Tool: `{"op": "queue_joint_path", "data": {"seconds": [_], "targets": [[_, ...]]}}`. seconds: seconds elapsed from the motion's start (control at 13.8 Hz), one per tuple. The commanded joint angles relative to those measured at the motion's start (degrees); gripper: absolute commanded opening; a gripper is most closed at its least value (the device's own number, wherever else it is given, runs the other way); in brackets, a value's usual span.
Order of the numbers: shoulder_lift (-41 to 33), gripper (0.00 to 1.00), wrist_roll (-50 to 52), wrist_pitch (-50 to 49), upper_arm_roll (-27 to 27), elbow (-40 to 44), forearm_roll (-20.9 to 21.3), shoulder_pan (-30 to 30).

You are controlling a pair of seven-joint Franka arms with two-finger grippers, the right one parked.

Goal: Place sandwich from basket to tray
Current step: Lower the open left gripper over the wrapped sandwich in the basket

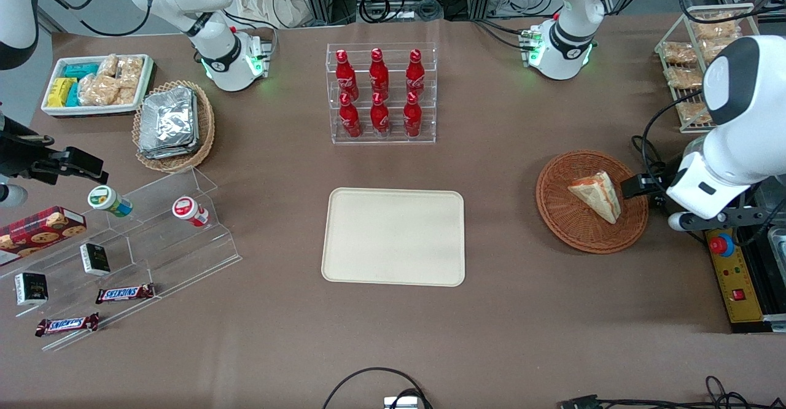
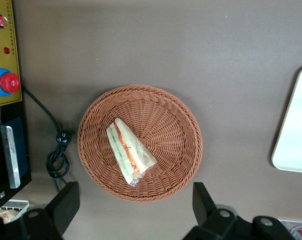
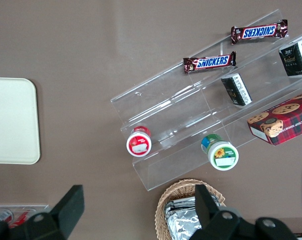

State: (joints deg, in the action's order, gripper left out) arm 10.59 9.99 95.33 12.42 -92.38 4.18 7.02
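The sandwich (image 1: 595,195) lies in the reddish-brown wicker basket (image 1: 552,206), toward the working arm's end of the table. In the left wrist view the sandwich (image 2: 128,150) shows its red, orange and green filling, lying across the middle of the basket (image 2: 165,125). My left gripper (image 1: 642,186) hangs open and empty above the table beside the basket's rim; its fingers (image 2: 66,200) stand wide apart, just outside the rim. The cream tray (image 1: 393,237) lies empty at the table's middle; its edge (image 2: 295,130) also shows in the left wrist view.
A clear rack of red bottles (image 1: 381,93) stands farther from the front camera than the tray. A yellow control box with a red button (image 1: 721,244) and a coiled black cable (image 2: 58,155) lie beside the basket. A wire rack of bagged snacks (image 1: 700,59) stands at the table's corner.
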Motion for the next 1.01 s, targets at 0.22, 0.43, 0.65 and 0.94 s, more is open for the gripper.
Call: {"op": "queue_joint_path", "data": {"seconds": [0.22, 0.43, 0.65, 0.94], "targets": [[3.55, 1.00, 15.11, -3.74, -0.29, 1.51, 0.21, -1.39], [2.08, 1.00, 26.45, 4.83, -0.73, -8.73, -0.14, -0.60], [-3.28, 1.00, 34.73, 18.72, -0.82, -24.20, 0.30, -0.60], [-4.26, 1.00, 34.83, 30.86, -1.87, -35.48, 0.39, 2.64]]}}
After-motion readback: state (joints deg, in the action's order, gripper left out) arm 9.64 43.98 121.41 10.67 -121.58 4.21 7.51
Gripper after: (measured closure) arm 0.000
